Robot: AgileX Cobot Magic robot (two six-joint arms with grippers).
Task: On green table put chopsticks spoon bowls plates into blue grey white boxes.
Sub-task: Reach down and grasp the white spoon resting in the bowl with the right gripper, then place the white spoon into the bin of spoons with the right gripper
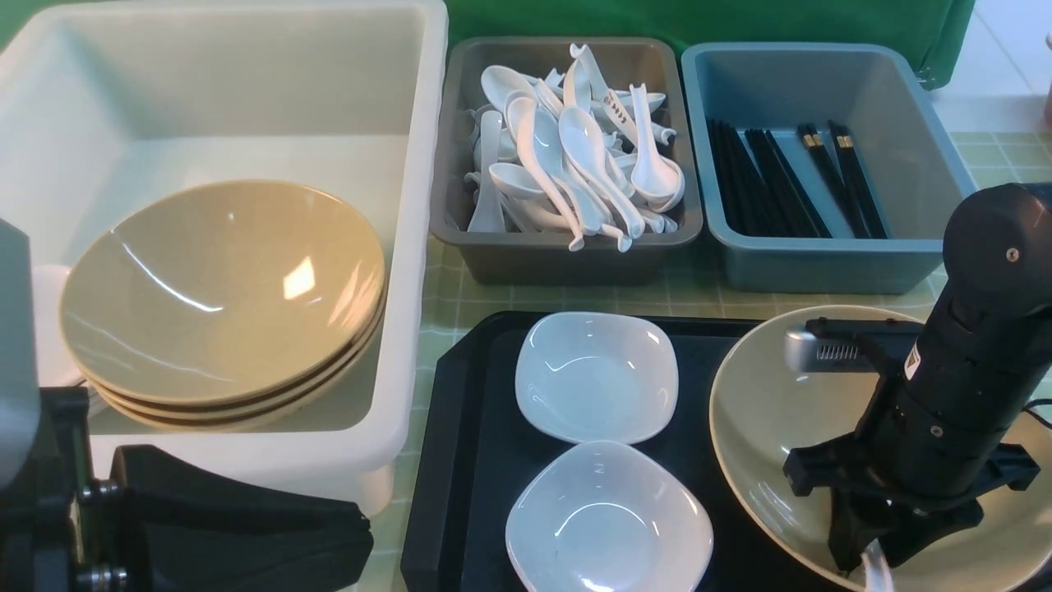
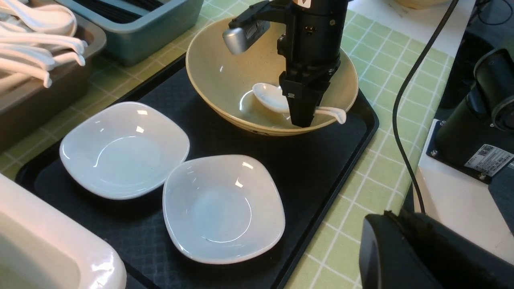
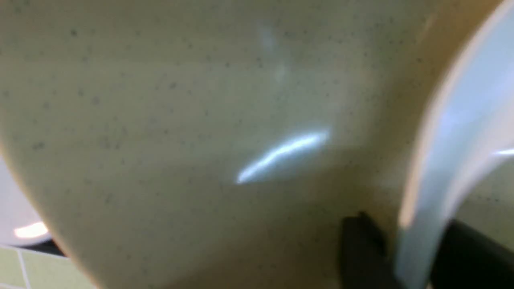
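The right arm (image 1: 970, 370) stands nearly upright over the tan bowl (image 2: 217, 76) on the black tray (image 2: 321, 160), which rests on the green table (image 2: 361, 168). Its right gripper (image 2: 302, 120) points straight down into the bowl, and in the blurred wrist view its jaws seem to pinch the handle of the white spoon (image 2: 271, 98), which lies in the bowl with its handle end over the rim. The left gripper (image 2: 417, 253) is raised in front of the white box (image 1: 411, 247), jaws closed. A white sticker (image 2: 486, 160) with a printed code on a black base is too small to read, as are dark marks on one of the heaped spoons (image 1: 612, 107) in the grey box (image 1: 567, 255).
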